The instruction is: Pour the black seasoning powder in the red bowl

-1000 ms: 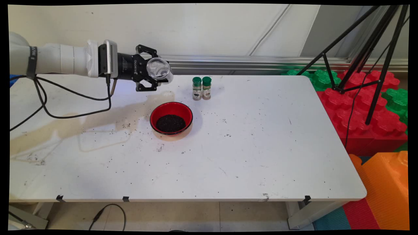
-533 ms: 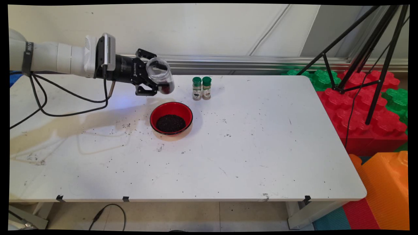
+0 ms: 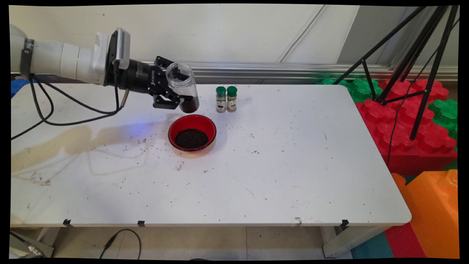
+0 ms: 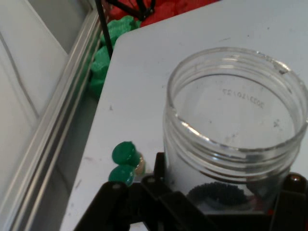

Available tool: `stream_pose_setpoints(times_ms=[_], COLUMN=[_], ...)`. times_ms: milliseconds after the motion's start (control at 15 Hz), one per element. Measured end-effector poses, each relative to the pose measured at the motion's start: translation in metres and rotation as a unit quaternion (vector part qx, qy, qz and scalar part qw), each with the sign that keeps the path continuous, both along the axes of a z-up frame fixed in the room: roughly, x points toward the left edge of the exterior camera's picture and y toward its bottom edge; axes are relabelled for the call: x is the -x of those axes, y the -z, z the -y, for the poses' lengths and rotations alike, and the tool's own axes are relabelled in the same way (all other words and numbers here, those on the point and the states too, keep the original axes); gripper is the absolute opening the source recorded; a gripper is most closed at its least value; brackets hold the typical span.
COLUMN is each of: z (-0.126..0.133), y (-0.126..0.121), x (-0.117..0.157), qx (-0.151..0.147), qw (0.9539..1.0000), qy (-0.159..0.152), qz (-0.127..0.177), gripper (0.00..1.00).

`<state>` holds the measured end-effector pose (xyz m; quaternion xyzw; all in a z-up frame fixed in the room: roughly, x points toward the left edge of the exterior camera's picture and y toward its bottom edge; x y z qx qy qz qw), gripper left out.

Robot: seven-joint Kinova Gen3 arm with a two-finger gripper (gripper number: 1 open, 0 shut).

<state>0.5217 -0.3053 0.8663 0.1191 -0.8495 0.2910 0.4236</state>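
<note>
Gripper (image 3: 175, 96) clamps an open clear plastic jar (image 3: 182, 87) nearly upright, keeping dark grains settled, just beyond a red bowl (image 3: 192, 132).

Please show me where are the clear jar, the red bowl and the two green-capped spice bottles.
clear jar (image 3: 182, 85), main view, its transparent side wall.
red bowl (image 3: 205, 124), main view, its inner red wall.
green-capped spice bottles (image 3: 226, 99), main view, where both bottles meet.

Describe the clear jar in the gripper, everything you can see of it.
The jar is clear plastic, round, with a wide threaded mouth and no lid. It leans a little, mouth up and toward the arm, in the air behind the red bowl and left of two green-capped shakers. A little dark grainy stuff lies at its bottom; the rest is empty. The gripper clamps it from the side; nothing else touches it.
</note>
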Motion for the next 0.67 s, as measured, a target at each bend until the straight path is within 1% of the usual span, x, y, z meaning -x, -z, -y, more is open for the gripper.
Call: stream_pose_setpoints(times_ms=[333,667], z=[-0.006,-0.015], y=[-0.016,-0.030], x=[0.015,0.032], qx=[-0.043,-0.080], qw=[0.9985,0.9950], qy=[-0.005,-0.002], qz=[-0.034,-0.059], gripper=[0.00,0.00])
